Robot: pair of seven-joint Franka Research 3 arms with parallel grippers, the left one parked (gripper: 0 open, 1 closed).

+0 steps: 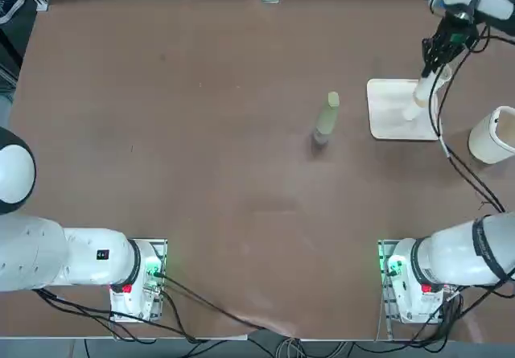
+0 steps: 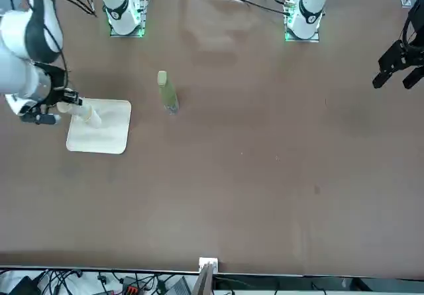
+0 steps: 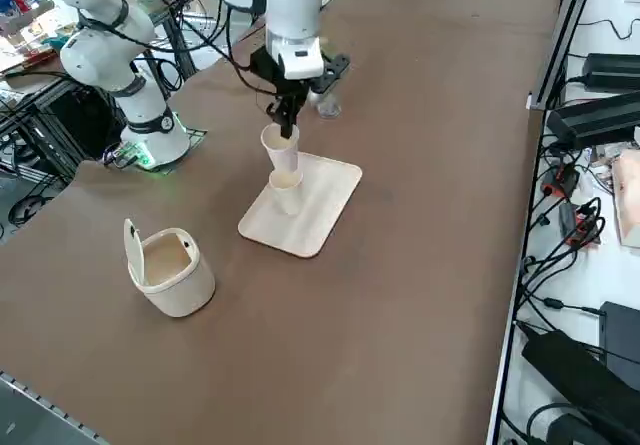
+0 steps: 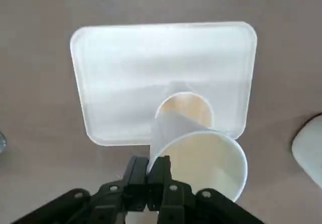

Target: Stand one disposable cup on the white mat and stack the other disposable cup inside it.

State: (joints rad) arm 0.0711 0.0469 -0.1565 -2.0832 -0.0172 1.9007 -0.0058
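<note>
Now the stacking step wants care: the right gripper [image 4: 155, 167], pinched shut on the rim of the upper cup [image 4: 198, 156], should bring that cup's base square over the mouth of the lower cup [image 4: 186, 108] and level it before lowering, since it hangs tilted; letting go early could topple both. The lower cup stands upright on the white mat [image 4: 126, 78] near one edge; both cups are plain, pale, tapered and likely light and easily crushed.

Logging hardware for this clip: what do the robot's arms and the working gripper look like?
Both arms have glossy white rounded shells with black joint bands, on bases lit green. Black cables trail from the bases and along the right arm. The right gripper is black, with two slim fingers under a white wrist.
</note>
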